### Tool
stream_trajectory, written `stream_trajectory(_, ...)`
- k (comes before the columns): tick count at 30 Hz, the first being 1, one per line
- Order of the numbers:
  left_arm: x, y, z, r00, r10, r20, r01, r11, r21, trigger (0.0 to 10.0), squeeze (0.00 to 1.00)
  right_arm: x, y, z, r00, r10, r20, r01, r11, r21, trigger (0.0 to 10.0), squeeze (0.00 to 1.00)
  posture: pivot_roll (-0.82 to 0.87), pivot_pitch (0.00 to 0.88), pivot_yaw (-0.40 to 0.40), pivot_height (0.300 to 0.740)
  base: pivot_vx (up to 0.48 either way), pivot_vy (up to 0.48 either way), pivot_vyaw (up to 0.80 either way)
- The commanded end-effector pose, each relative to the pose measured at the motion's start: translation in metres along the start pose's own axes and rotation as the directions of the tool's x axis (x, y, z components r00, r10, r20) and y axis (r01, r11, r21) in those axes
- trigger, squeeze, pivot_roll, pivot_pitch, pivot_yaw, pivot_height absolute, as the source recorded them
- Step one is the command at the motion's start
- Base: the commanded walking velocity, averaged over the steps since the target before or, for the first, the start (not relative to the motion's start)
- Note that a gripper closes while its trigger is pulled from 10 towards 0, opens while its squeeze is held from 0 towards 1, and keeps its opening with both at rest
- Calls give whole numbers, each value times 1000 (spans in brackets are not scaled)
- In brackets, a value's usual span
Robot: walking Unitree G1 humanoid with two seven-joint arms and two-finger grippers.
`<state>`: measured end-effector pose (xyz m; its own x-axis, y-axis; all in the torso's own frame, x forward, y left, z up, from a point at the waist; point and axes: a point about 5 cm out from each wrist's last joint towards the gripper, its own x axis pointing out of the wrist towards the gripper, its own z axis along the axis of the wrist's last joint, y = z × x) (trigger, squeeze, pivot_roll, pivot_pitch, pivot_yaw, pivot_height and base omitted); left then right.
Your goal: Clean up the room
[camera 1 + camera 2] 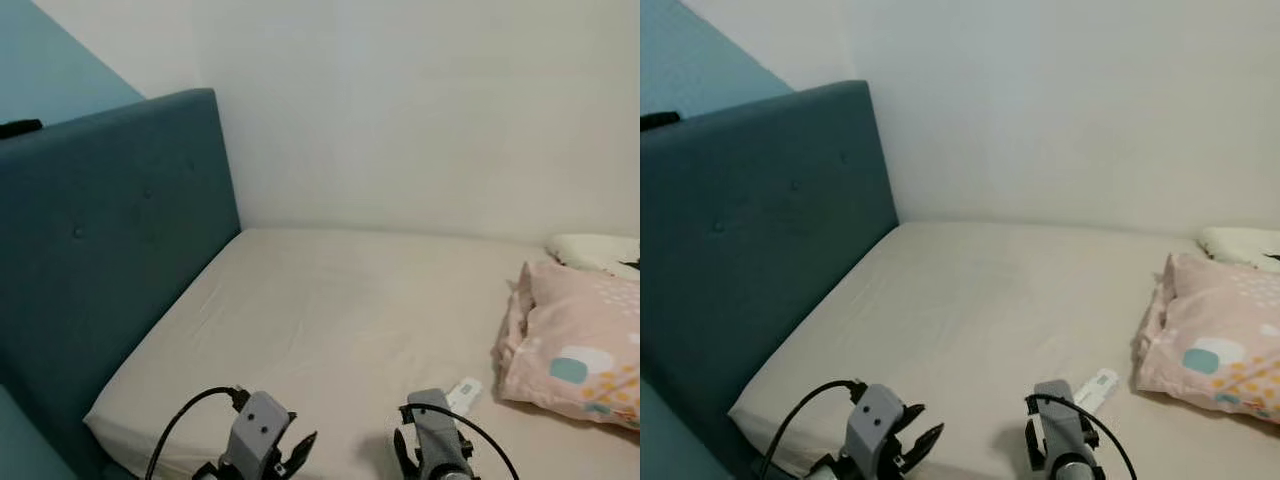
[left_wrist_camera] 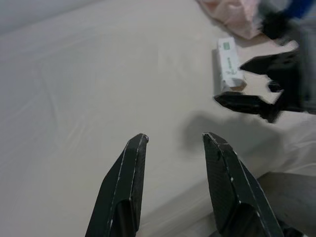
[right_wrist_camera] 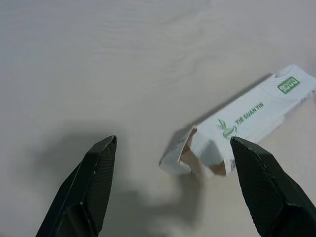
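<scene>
Soft, even, rather flat light fills the room, with no glare on the pale wall (image 1: 420,110) or on the beige sheet of the bed (image 1: 330,320). The head views are mildly grainy but steady. Diffuse shadows lie on the sheet under the right gripper (image 3: 173,148) and beside the white carton (image 3: 247,123), which is sharp. In the left wrist view the left gripper (image 2: 175,140) is crisp, while the far corner near the pink pillow (image 2: 232,17) is smeared.
</scene>
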<state>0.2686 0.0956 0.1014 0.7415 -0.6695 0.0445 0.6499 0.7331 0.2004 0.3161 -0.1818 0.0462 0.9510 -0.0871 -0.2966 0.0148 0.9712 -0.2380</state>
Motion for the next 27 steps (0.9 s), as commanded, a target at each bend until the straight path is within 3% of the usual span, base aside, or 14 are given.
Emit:
stream_trajectory(1,1,-7,5,997,-77,15,77,997,15,10000,0,3,-6,-2,1000,1,-22,0,999,39,10000,1000,46,253,29,610,0,0,0)
stream_trajectory(3,3,-10,8,994,-103,26,102,995,19,10000,0,6,-9,0,1000,-2,-27,3,999,52,10000,1000,48,258,29,610,0,0,0)
stream_trajectory(4,5,-11,13,991,-130,41,129,991,27,10000,0,10,-12,3,1000,5,-24,-4,999,52,10000,0,57,278,31,610,0,0,0)
stream_trajectory(10,6,-8,25,984,-166,62,163,986,44,10000,0,21,-23,21,999,31,-12,-31,999,20,10000,0,82,323,35,610,0,0,0)
stream_trajectory(16,2,-5,25,984,-169,48,167,985,44,10000,0,25,-28,25,998,44,-46,-44,999,0,10000,0,89,329,34,610,0,0,0)
stream_trajectory(22,-3,-13,26,966,-255,34,254,967,23,10000,0,28,-32,22,993,62,-96,-59,997,41,10000,0,93,334,34,610,0,0,0)
stream_trajectory(27,-4,-16,27,957,-289,31,288,957,36,10000,0,29,-37,25,995,36,-96,-35,999,20,10000,0,92,332,35,610,0,0,0)
